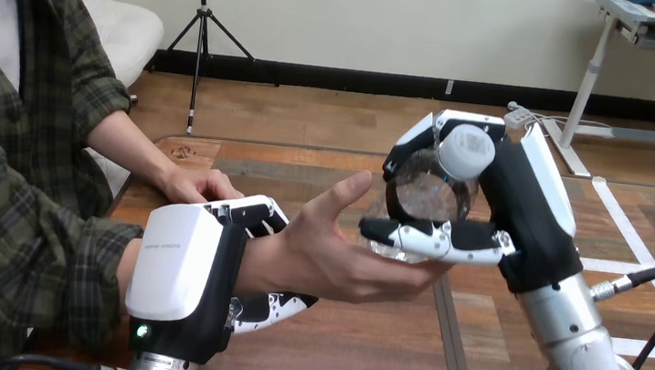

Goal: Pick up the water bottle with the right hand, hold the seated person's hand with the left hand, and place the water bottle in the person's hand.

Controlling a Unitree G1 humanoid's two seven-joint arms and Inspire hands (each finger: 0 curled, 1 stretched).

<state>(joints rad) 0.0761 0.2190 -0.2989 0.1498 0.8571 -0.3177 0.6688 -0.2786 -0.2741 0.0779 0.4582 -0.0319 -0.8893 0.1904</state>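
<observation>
My left robot hand (182,271) clasps the person's wrist (262,265); right robot hand (523,215) grips the water bottle (429,188) over the person's hand (334,259); next I'd lower, release.

- Table (360,363): spans the foreground, beneath every item.
- Left hand (191,272): low at left, fingers over and thumb under the person's wrist (265,261), closed round it.
- Person's open hand (343,260): centre, above the table, reaching rightward from that wrist.
- Water bottle (429,191): right of centre, tilted, cap uppermost, just over the open hand's fingers; contact not discernible.
- Right hand (523,215): right of the bottle, fingers wrapped round it.
- Person's second hand (200,185): behind the left hand, resting on the table's far left part.
</observation>
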